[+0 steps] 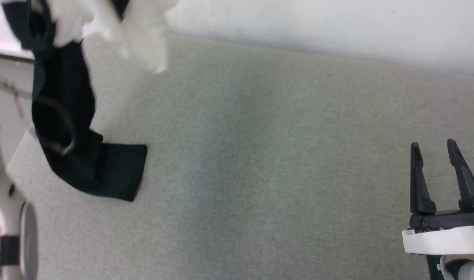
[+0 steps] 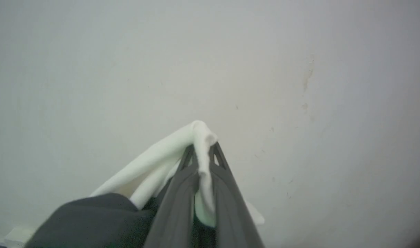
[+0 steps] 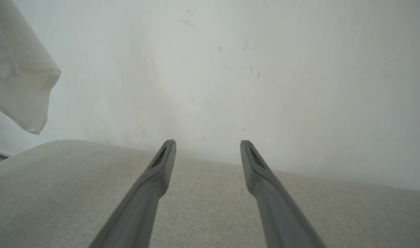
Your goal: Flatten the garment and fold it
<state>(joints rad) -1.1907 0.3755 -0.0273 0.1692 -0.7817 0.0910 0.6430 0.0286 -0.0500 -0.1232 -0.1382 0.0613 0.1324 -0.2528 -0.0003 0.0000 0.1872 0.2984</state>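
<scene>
One garment [image 1: 65, 116] dangling, its white fold clamped in left pincer [image 2: 202, 148], right pincer [image 1: 433, 143] gaping empty over grey surface [image 1: 260, 175]

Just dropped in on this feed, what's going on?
The left gripper is shut on a fold of white cloth of the garment, holding it up bunched at the left, with one black sleeve end trailing onto the grey surface. The right gripper is open and empty, hovering over the surface at the right. Nothing is flattened or folded yet.
</scene>
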